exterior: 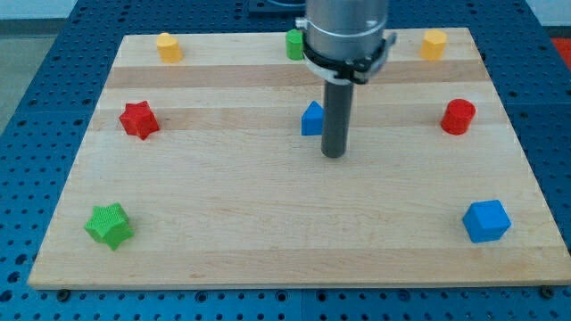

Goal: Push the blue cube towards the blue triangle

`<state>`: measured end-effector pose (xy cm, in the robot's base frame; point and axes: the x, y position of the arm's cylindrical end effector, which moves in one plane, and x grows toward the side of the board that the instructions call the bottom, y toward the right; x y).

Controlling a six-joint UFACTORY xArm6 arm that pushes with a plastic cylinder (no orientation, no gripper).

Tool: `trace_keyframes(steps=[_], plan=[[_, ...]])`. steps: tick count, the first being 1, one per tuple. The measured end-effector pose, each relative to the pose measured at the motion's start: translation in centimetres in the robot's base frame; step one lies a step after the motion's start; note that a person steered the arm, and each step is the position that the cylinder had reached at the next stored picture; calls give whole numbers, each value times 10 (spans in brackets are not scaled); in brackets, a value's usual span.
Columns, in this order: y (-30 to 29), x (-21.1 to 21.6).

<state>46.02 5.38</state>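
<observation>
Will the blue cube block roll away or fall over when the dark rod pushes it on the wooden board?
Probably neither. The blue cube block sits on a flat face and looks squat, so it should slide. The wooden board looks smooth, which helps. An off-centre push may turn it. My tip is far off, beside the blue triangle block.

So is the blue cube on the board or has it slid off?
On. The blue cube sits wholly on the wooden board near its bottom right corner, far from my tip, which is beside the blue triangle.
</observation>
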Motion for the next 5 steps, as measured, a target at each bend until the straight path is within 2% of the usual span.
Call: trace_keyframes(steps=[3, 4, 5], plan=[[39, 129], [76, 150], [115, 149]])
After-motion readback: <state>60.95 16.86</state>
